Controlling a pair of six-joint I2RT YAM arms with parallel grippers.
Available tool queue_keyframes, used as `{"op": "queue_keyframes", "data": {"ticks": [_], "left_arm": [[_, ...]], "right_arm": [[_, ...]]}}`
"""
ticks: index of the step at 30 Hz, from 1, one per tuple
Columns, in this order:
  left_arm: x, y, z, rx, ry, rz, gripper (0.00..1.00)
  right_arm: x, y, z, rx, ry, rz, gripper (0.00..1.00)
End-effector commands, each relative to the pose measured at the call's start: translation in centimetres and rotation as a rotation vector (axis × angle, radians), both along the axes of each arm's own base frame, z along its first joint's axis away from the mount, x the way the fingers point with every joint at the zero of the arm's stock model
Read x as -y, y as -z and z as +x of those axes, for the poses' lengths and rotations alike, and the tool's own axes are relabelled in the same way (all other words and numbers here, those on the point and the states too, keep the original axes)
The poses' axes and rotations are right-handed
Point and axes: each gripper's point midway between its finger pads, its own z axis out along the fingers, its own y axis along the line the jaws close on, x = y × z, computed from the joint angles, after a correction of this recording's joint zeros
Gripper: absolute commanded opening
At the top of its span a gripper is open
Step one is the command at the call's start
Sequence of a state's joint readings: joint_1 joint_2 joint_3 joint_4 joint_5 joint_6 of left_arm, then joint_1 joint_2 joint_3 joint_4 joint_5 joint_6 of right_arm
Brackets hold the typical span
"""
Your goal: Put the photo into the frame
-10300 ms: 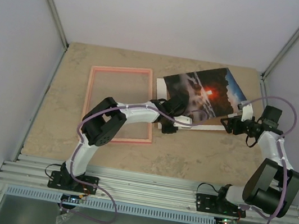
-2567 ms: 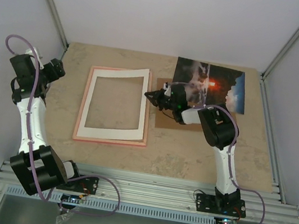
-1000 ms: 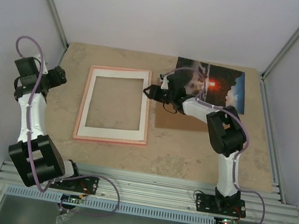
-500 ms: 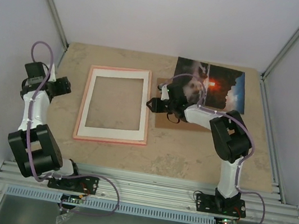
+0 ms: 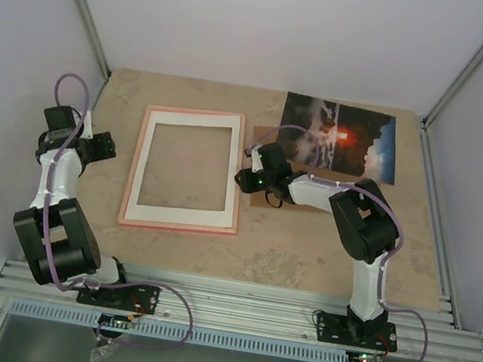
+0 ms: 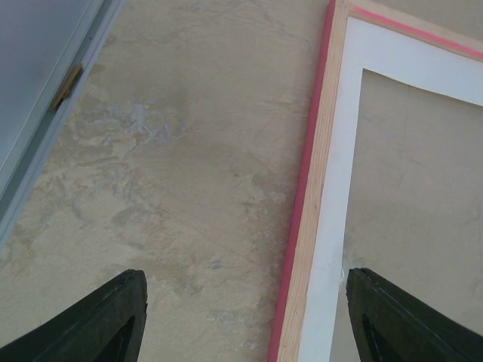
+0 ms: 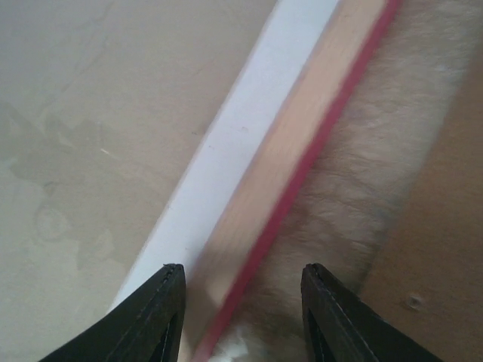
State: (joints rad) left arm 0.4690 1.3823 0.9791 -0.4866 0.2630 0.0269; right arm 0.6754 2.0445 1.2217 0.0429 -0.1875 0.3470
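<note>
From the top external view, the white mat [image 5: 179,215] that sat skewed a few seconds ago now lies square inside the frame [image 5: 133,164], which rests flat on the left part of the table [image 5: 305,246]. The right gripper [image 5: 243,180] has slid nearward along the frame's right edge from nearer the far right corner. The left gripper [image 5: 109,146] has drawn in to just left of the frame. The photo [image 5: 340,137] has not moved: it lies face up at the far right, overlapping the brown cardboard sheet [image 5: 307,202], well apart from the frame. The mat looks settled, so the photo appears to be the piece left to fetch and lay in. The count is one frame, one mat, one photo, one cardboard sheet and two arms.

In the left wrist view, the left gripper [image 6: 245,302] has its fingers spread wide with nothing between them. It hangs over bare table and the left rail of the frame [image 6: 317,181], where the mat [image 6: 343,188] sits snug against the wood.

In the right wrist view, the right gripper [image 7: 241,286] is also spread and empty. It straddles the right rail of the frame [image 7: 309,113] from above, with the mat [image 7: 249,128] to one side and the cardboard sheet [image 7: 438,249] to the other. Whether a fingertip touches the rail cannot be told.
</note>
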Motion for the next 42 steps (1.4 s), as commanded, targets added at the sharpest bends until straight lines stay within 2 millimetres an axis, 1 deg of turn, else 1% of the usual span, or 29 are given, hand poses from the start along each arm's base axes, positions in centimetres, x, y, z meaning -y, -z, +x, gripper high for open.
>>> {"op": "queue_keyframes", "data": {"ticks": [1, 8, 12, 14, 16, 18, 21, 22, 24, 26, 27, 28, 30, 31, 32, 33, 34, 36, 37, 39, 42], "left_arm": [[0.1, 0.3, -0.1, -0.001, 0.004, 0.013, 0.75], [0.0, 1.1, -0.4, -0.021, -0.002, 0.019, 0.75], [0.5, 1.2, -0.5, -0.022, 0.015, 0.019, 0.76], [0.9, 1.2, -0.5, -0.022, 0.029, 0.022, 0.77], [1.2, 1.2, -0.5, -0.018, 0.042, 0.023, 0.77], [1.7, 1.0, -0.3, -0.008, 0.067, 0.029, 0.77], [3.0, 0.5, 0.1, 0.01, 0.13, 0.051, 0.77], [3.6, 0.3, 0.3, 0.018, 0.158, 0.062, 0.78], [5.1, -0.5, 0.9, 0.044, 0.218, 0.076, 0.78], [7.4, -1.6, 1.7, 0.076, 0.293, 0.086, 0.79], [8.7, -2.0, 2.1, 0.088, 0.335, 0.087, 0.79], [10.2, -2.6, 2.7, 0.109, 0.378, 0.081, 0.79], [13.1, -3.4, 3.9, 0.147, 0.455, 0.05, 0.8], [14.8, -3.7, 4.6, 0.163, 0.497, 0.033, 0.8], [16.5, -3.9, 5.3, 0.174, 0.541, 0.019, 0.8], [18.1, -4.2, 6.0, 0.187, 0.581, 0.008, 0.8], [20.1, -4.3, 6.6, 0.198, 0.626, -0.001, 0.8], [23.4, -4.3, 7.9, 0.216, 0.696, -0.015, 0.8], [25.0, -4.2, 8.4, 0.219, 0.733, -0.019, 0.8], [28.3, -3.8, 9.5, 0.22, 0.802, -0.029, 0.8], [32.4, -2.9, 11.0, 0.218, 0.875, -0.047, 0.8]], "right_arm": [[-0.6, 1.8, -0.8, 0.056, -0.055, -0.11, 0.46], [0.6, 3.6, -1.0, 0.048, -0.061, -0.196, 0.48], [1.1, 2.9, -0.7, 0.05, -0.059, -0.198, 0.47], [1.4, 2.5, -1.0, 0.054, -0.076, -0.205, 0.47], [1.5, 2.2, -1.5, 0.056, -0.107, -0.199, 0.46], [1.0, 1.5, -2.4, 0.054, -0.155, -0.163, 0.46], [0.0, -0.1, -3.7, 0.057, -0.239, -0.106, 0.46], [-0.3, -0.9, -4.0, 0.059, -0.258, -0.086, 0.46], [-0.7, -3.2, -4.1, 0.074, -0.292, -0.028, 0.48], [-0.9, -6.2, -3.9, 0.092, -0.331, 0.045, 0.52], [-0.5, -7.8, -3.4, 0.106, -0.335, 0.075, 0.53], [0.0, -9.0, -3.0, 0.113, -0.335, 0.102, 0.55], [1.8, -11.2, -1.6, 0.131, -0.314, 0.141, 0.58], [3.7, -11.9, -0.3, 0.134, -0.275, 0.156, 0.6], [4.7, -12.4, 0.1, 0.132, -0.262, 0.174, 0.61], [6.3, -12.7, 0.9, 0.128, -0.231, 0.185, 0.62], [8.0, -12.9, 1.8, 0.122, -0.194, 0.196, 0.63], [11.5, -13.0, 3.2, 0.106, -0.127, 0.208, 0.65], [13.8, -12.9, 4.2, 0.105, -0.078, 0.208, 0.66], [17.5, -12.7, 5.2, 0.093, 0.003, 0.209, 0.67], [22.8, -12.4, 6.4, 0.072, 0.111, 0.225, 0.69]]}}
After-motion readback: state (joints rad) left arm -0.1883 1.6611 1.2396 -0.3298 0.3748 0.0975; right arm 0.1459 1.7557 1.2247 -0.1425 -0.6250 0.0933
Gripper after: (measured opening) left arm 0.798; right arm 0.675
